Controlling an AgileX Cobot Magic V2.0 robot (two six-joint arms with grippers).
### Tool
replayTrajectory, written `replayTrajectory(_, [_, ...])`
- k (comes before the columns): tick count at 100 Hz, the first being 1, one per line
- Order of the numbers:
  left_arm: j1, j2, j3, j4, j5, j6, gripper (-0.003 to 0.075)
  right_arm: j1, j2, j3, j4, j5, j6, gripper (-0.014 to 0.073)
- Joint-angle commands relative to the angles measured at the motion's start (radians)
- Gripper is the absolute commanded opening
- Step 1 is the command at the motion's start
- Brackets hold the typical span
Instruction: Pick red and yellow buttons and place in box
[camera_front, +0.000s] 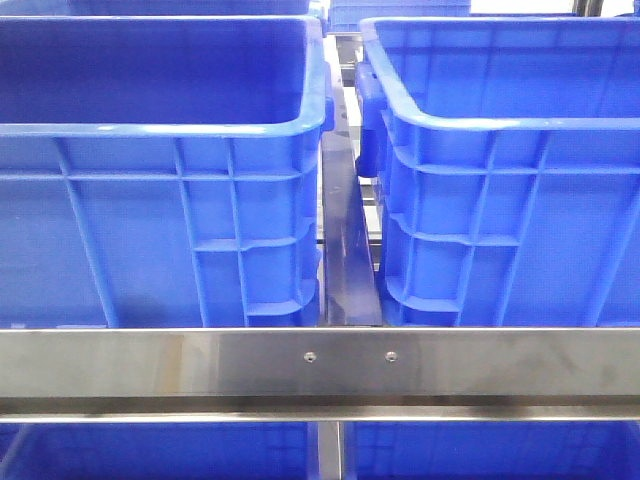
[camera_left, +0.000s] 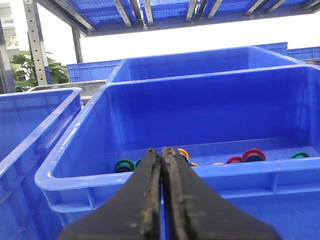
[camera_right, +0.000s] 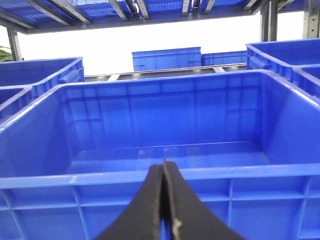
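Two blue crates, both grippers clenched on nothing.

The box (camera_right: 165, 125), bright blue plastic with ribbed walls and a thick rolled rim, sits before the right gripper (camera_right: 164, 165). The left gripper (camera_left: 162, 152) faces the other crate (camera_left: 200, 107), where a red button (camera_left: 253, 154) and an orange-yellow button (camera_left: 182, 152) lie among green ones (camera_left: 123, 164).

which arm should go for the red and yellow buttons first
Left, probably. The left gripper, shut and empty, faces the crate holding the red button and yellow button. The right gripper, also shut, faces the box, where no buttons show.
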Motion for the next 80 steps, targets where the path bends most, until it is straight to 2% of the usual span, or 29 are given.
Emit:
replayTrajectory(1, [0.001,-0.034,0.048,-0.009,-0.08,-0.01,-0.0019,-0.003,-0.025,-0.018,0.0,-0.087,-0.003,-0.0068])
replayTrajectory(27, [0.001,-0.034,0.044,-0.012,-0.081,-0.01,-0.0019,-0.003,-0.025,-0.018,0.0,-0.087,-0.003,-0.0068])
replayTrajectory(37, [0.001,-0.034,-0.002,-0.04,-0.049,-0.01,-0.0019,-0.003,-0.025,-0.018,0.0,-0.087,-0.003,-0.0068])
replayTrajectory(57, [0.001,0.028,-0.205,-0.042,0.154,-0.01,-0.0019,-0.003,-0.025,-0.018,0.0,-0.087,-0.003,-0.0068])
replayTrajectory(80, [0.001,0.255,-0.521,-0.059,0.407,-0.01,-0.0019,-0.003,-0.025,-0.018,0.0,-0.087,-0.003,-0.0068])
